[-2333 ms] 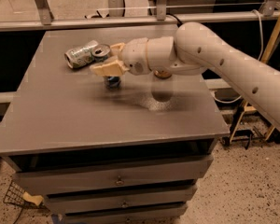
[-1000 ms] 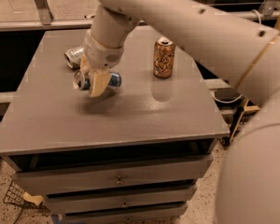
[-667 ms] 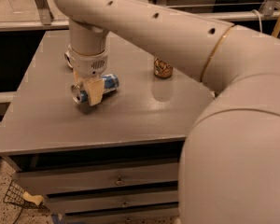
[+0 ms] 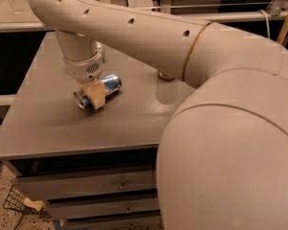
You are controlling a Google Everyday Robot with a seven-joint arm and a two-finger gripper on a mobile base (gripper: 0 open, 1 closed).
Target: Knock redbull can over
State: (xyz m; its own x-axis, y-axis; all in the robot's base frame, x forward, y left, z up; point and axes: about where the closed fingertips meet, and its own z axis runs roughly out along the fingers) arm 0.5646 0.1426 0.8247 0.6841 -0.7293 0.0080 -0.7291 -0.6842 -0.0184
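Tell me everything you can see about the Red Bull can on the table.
The redbull can is slim, blue and silver, and looks like metal. It lies on its side on the grey table, towards the left. One round end points to the front left, the other to the back right. The gripper comes down right over its middle, hiding that part and appearing to touch it. Nothing else touches the can.

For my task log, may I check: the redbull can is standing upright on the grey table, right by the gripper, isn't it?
Not quite. The camera view shows the redbull can lying on its side, not standing upright. The rest holds: it is on the grey table, right by the gripper.
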